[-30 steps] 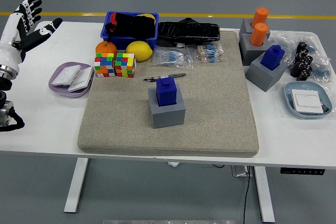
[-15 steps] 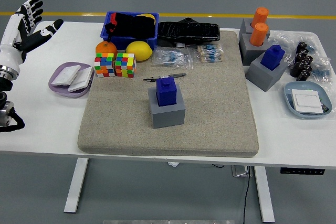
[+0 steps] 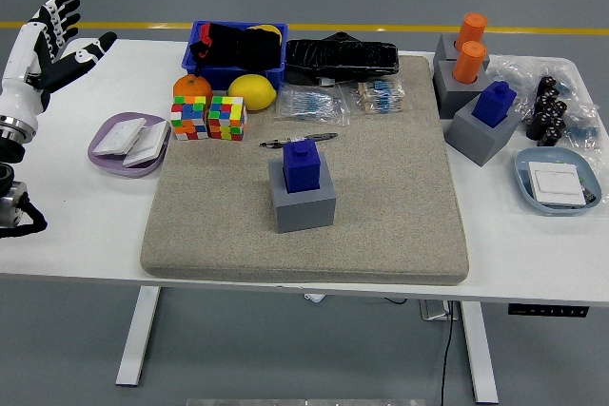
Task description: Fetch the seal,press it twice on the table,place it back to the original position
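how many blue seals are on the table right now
2. One blue seal sits in a grey holder at the middle of the beige mat; the other blue seal sits in a grey holder right of the mat, just in front of two orange seals.

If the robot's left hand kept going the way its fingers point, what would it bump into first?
Probably nothing. The left hand is open, fingers pointing up and away beyond the white table, where only floor shows; depth is unclear.

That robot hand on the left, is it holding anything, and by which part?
Nothing. The left hand is raised with fingers spread, empty; the blue seal sits untouched in its grey holder.
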